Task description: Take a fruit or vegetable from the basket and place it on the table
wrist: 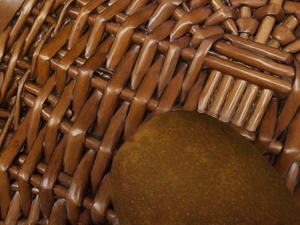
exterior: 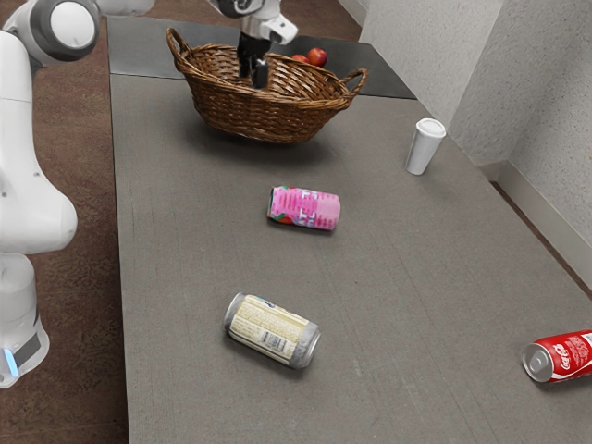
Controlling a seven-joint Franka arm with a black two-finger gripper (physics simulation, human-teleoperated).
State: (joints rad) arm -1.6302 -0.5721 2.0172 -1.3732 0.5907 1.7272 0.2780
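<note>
"Jaws first. How do they stand?"

"Pointing down, low over the wicker basket (exterior: 268, 116). Wide or narrow, I cannot tell."

"And the specimen?"

"One brown fruit (wrist: 197, 173), rounded, skin flecked with red, large in the wrist view. Wickerwork around it. Held or just under the hand: cannot tell."

"Other fruit?"

"Two red ones, round, at the basket's far side: the fuller one (exterior: 317, 56) and a partly hidden one (exterior: 299, 58) beside it."

"The arm (exterior: 28, 166)?"

"White, standing at the exterior view's left, reaching across above the basket."

"Further out?"

"White lidded cup (exterior: 425, 148), upright on the grey tabletop (exterior: 203, 240), toward the exterior view's right from the basket. Nearer the camera than the basket, a pink can (exterior: 305, 209) on its side."

"More cans?"

"Two. Cream-labelled can (exterior: 271, 330), silver ends, lying nearer the camera than the pink one. Red Coca-Cola can (exterior: 561, 357), also on its side, well apart, cut off by the exterior view's right edge."
</note>
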